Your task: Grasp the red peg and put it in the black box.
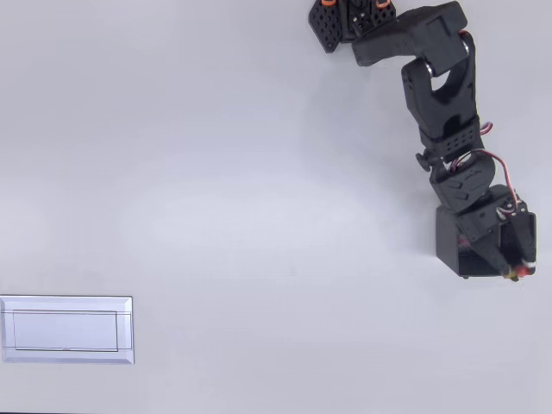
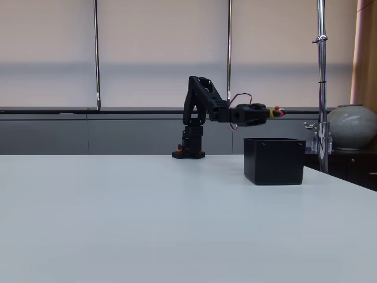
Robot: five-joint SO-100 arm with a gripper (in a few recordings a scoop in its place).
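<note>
plain white table (image 2: 118,224), window blinds (image 2: 159,53) behind, gripper (image 2: 277,111) clamped on the red peg (image 2: 277,108) above the black box (image 2: 274,160), white plate (image 1: 67,329) at the left edge

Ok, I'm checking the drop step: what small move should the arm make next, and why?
Probably open the claw: it holds the red peg above the black box, and the overhead view places the claw over the box's far edge, so a slight pull back first may be safer.

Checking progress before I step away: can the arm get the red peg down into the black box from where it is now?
Probably yes. The gripper holds the red peg above the black box, whose open top has nothing over it; the overhead view places the gripper at the box's far edge.
</note>
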